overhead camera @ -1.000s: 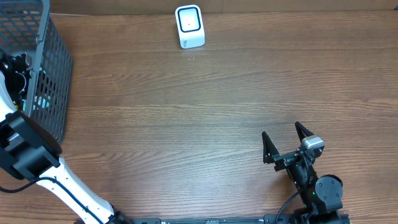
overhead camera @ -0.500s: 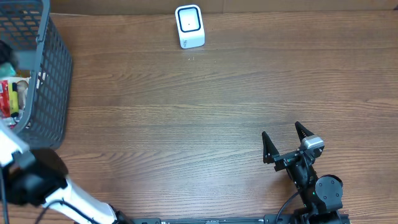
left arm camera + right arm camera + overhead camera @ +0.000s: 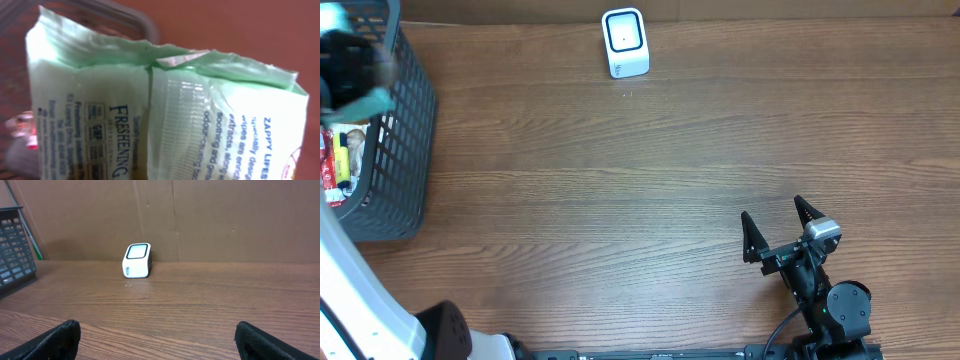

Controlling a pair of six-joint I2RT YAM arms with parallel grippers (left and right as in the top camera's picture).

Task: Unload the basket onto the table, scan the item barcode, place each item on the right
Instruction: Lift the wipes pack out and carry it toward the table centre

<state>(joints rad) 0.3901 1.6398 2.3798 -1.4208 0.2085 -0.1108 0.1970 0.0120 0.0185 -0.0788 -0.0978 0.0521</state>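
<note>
Two arms share the work, and only the left one carries the item.

**Overhead view.** The left gripper [image 3: 362,85] appears as a blur in the upper left of the frame, above the grey basket [image 3: 405,150]. A pale green wipes pack [image 3: 370,100] hangs beneath it, over the basket's near wall. The jaws cannot be made out, but the pack sits clear of the basket contents. It is therefore judged to be gripped, with the jaws partly closed on it. The scanner [image 3: 624,42] stands at the top centre of the frame, well to the right of the pack, with bare table [image 3: 620,180] between them. The right gripper [image 3: 778,228] rests at the lower right with its jaws spread wide and nothing in them. It is well apart from both the pack and the scanner.

**Left wrist view.** The pack fills the frame. Its back seam and printed lines run from top to bottom, so its long axis is upright in this frame. No barcode is visible on the face shown. The fingers are out of shot.

**Right wrist view.** The scanner stands left of centre on the table, with its dark window on the top face. The basket corner shows at the left edge. Both fingertips [image 3: 55,340] sit at the bottom corners, far apart.

**Governing relation.** The scanner lies to the right of the pack along the top of the overhead frame, and the right gripper is the one nearer the scanner. The coded face probably needs turning toward the window.
</note>
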